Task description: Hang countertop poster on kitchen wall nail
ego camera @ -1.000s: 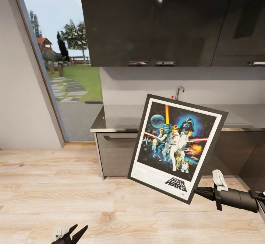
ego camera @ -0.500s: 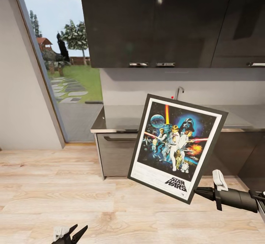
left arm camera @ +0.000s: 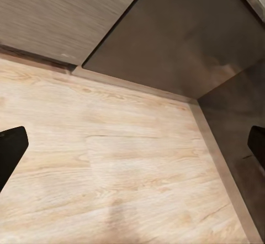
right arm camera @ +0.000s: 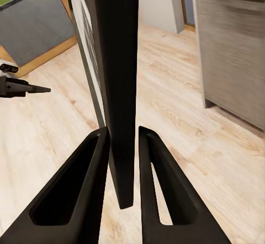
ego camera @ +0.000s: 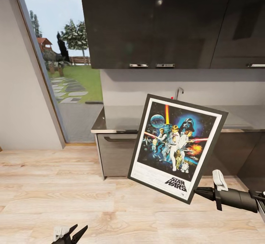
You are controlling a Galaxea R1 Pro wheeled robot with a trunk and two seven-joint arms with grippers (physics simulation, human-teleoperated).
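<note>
Here my right hand (right arm camera: 124, 161) is clenched on the lower corner of the poster (ego camera: 177, 146), its two fingers (right arm camera: 83, 183) pressing either side of the thin black frame, which I see edge-on from the wrist. From my head, the poster hangs in the air, tilted, its face toward me, the "STAR WARS" logo near the corner I hold and the dark blue artwork above it. It is clear of the table (ego camera: 117, 117), whose glossy grey top lies behind it; the poster's middle overlaps the table's front edge as I look, and the chrome tap (ego camera: 178, 92) with its red knob rises just above the frame's top. Below the table sit dark grey cabinets (ego camera: 116, 155), and black wall cupboards (ego camera: 154, 23) hang above. My left hand (ego camera: 70, 236) is low over the wooden floor (ego camera: 55, 192), released, its fingertips (left arm camera: 11, 150) well apart and holding nothing. Beyond the table's left end a tall window (ego camera: 59, 56) gives onto grass and trees.
</note>
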